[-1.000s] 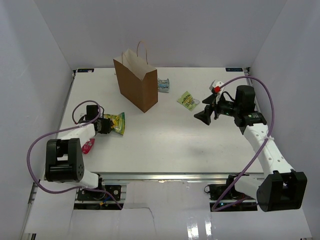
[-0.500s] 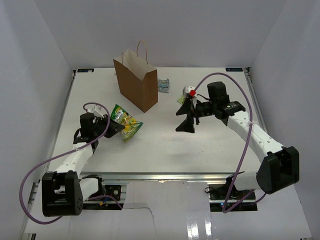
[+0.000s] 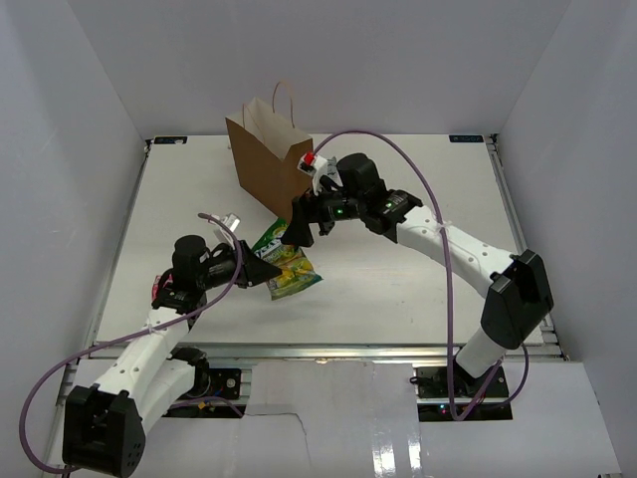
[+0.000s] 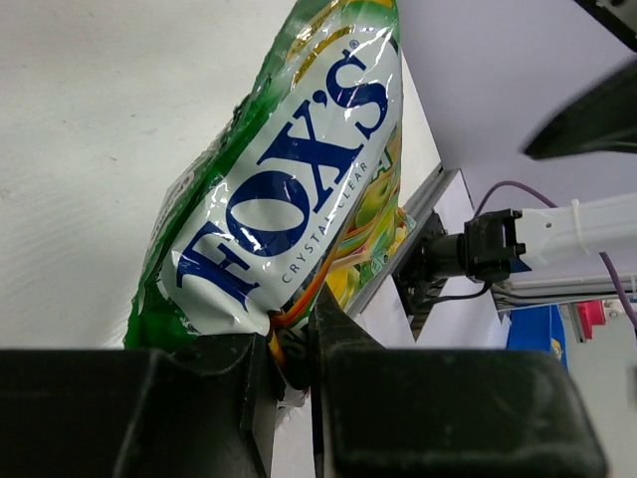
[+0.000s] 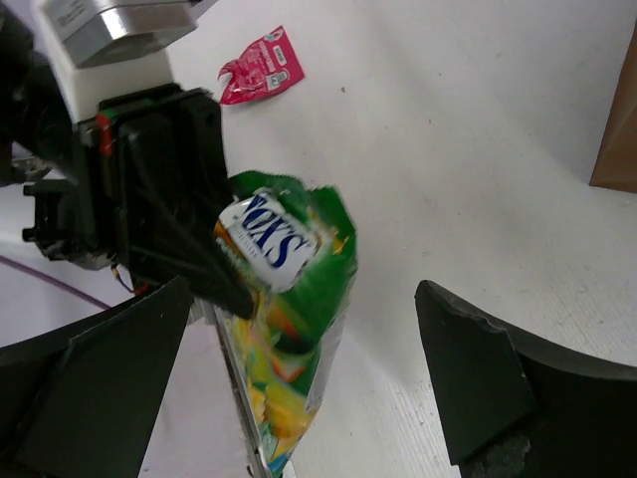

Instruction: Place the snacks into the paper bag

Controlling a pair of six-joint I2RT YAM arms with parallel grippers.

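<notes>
Left gripper pinching green packet, right gripper spread over it

White table — pale walls (evenly lit).

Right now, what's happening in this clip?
The left arm's jaws are shut on a green-and-yellow crinkly plastic snack packet, held out over the middle of the white table. The right arm's jaws are open and point at that packet from close by, not gripping it. The tall brown kraft paper bag stands upright at the back. A red-pink plastic snack packet lies on the table near the left arm.
</notes>
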